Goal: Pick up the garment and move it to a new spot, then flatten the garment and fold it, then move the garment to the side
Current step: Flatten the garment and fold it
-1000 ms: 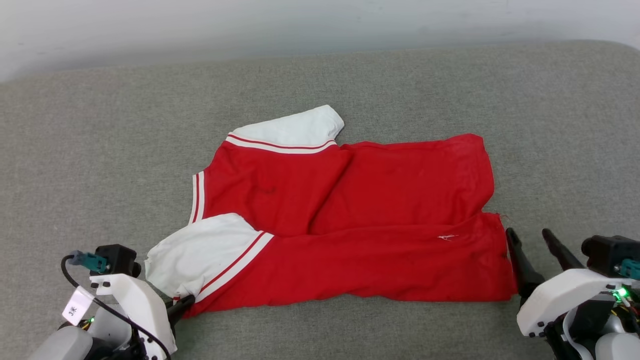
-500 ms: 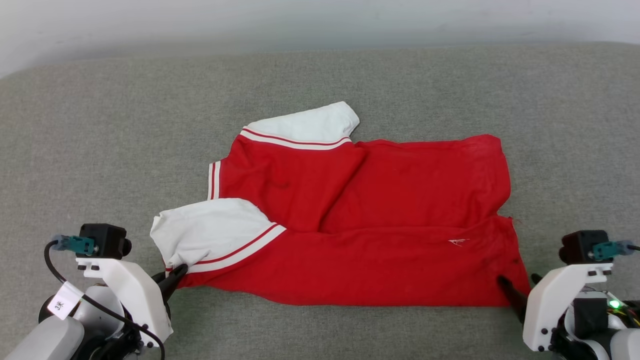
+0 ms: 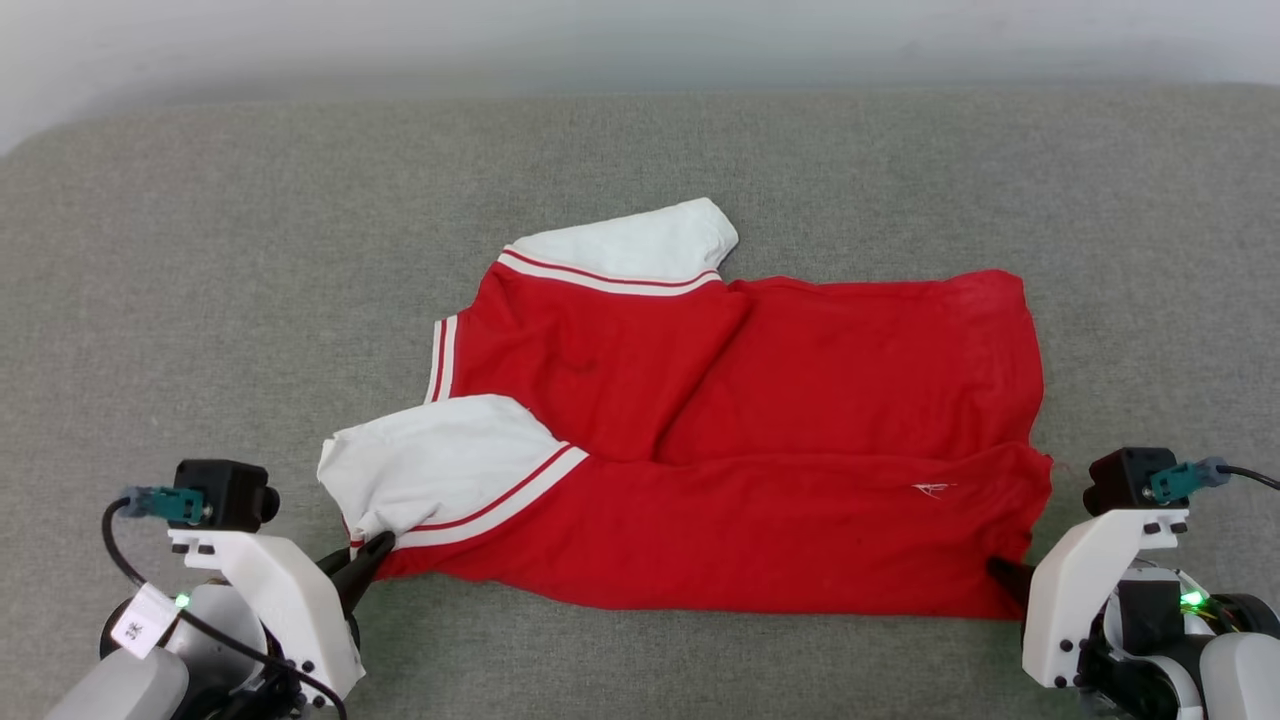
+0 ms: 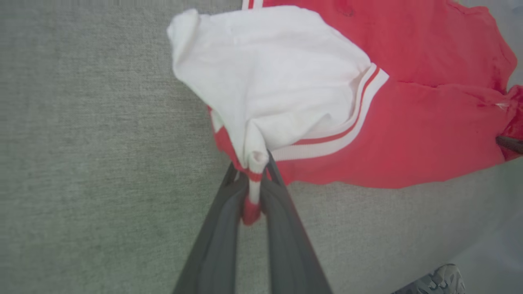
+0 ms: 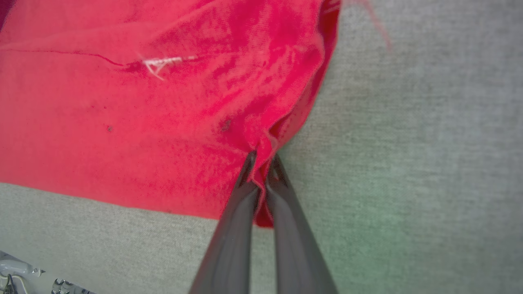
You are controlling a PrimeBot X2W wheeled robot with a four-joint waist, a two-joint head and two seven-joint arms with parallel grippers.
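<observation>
Red garment (image 3: 740, 470) lay plain side up on grey padded surface (image 3: 200, 300), spanning between both end effectors | left end effector (image 4: 253, 179) clamped on sleeve trim, white sleeve (image 4: 265, 81) just beyond its tips | right end effector (image 5: 261, 163) pinched shut on hem corner | near-edge corners probably held for folding

Grey fabric surface (image 3: 640, 150), pale wall (image 3: 400, 40).

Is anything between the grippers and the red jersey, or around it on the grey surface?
Nothing visible. The left gripper is shut on the garment at its white sleeve edge, the right gripper at its near hem corner; nothing else lies on the grey surface.
</observation>
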